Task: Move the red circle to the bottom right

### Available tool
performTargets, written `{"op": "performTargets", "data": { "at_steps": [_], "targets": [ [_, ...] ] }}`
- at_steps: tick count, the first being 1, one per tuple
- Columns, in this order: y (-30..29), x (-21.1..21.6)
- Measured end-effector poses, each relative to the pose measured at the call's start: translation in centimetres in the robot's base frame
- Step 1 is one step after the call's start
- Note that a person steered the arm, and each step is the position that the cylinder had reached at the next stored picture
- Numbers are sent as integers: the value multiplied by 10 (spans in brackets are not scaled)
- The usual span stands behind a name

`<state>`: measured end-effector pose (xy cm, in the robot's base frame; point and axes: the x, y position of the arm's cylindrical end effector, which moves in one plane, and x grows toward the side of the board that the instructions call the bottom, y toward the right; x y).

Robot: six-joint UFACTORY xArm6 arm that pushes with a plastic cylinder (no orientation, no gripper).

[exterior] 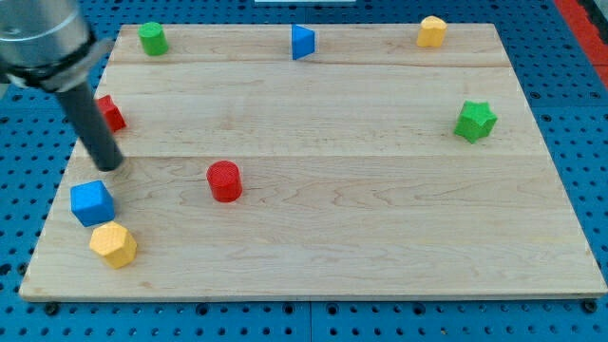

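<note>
The red circle [224, 180] is a short red cylinder on the wooden board [380, 218], left of the middle. My tip [111, 166] touches down near the board's left edge, well to the left of the red circle and just above the blue cube [91, 202]. The rod rises up and to the left from the tip and hides part of another red block [112, 113] behind it.
A yellow block [114, 244] lies at the bottom left below the blue cube. A green cylinder [152, 38] is at the top left, a blue triangle [302, 42] at the top middle, a yellow block [431, 31] at the top right, a green star [474, 122] at the right.
</note>
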<state>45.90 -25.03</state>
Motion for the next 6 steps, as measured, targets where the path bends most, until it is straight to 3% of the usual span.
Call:
{"op": "performTargets", "data": {
  "at_steps": [2, 3, 6],
  "targets": [
    [202, 8],
    [226, 43],
    [118, 34]
  ]
}}
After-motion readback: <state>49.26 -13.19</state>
